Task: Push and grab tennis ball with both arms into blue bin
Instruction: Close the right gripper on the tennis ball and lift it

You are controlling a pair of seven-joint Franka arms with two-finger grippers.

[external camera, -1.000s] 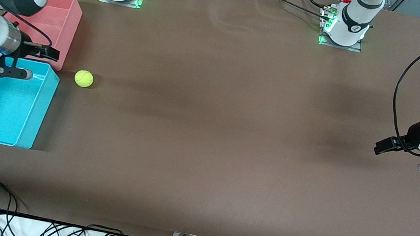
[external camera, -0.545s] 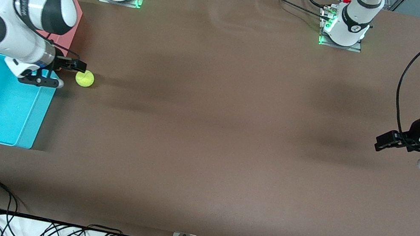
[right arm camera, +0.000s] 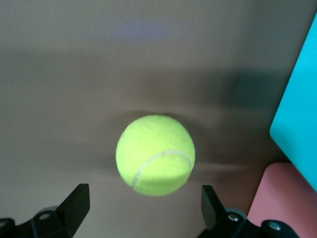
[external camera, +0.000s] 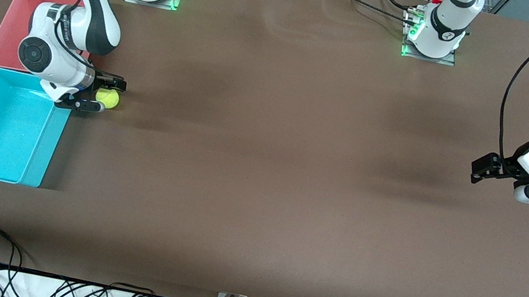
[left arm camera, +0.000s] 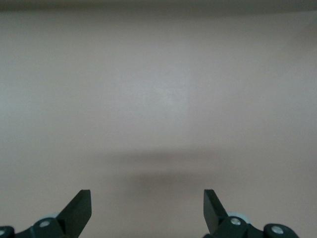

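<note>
— Yellow-green and fuzzy, the small tennis ball (external camera: pixel 108 98) sits on the brown desk (external camera: pixel 271 171), just beside the corner of the light cyan-blue rectangular plastic bin (external camera: pixel 1 126), toward the right arm's end of the desk.

— And the right gripper (external camera: pixel 101 94)?

— Low at the ball, over the desk just beside the bin's corner. In the right wrist view the ball (right arm camera: pixel 155 154) lies ahead of the gripper (right arm camera: pixel 143 210), lined up with the gap; the black fingers (right arm camera: pixel 74 206) stand wide apart, nothing held between them. Whether they touch the ball, I cannot tell.

— The bin?

— No ball inside it. A same-shaped pink plastic tub (external camera: pixel 20 24) stands touching it, farther from the front camera, partly under the right arm.

— The left arm?

— It waits at its own end of the desk, well apart from the ball. The left gripper (external camera: pixel 483 171) hangs over bare desk; its wrist view shows the gripper (left arm camera: pixel 147 213) spread wide and holding nothing, only brown surface (left arm camera: pixel 158 99) below.
</note>
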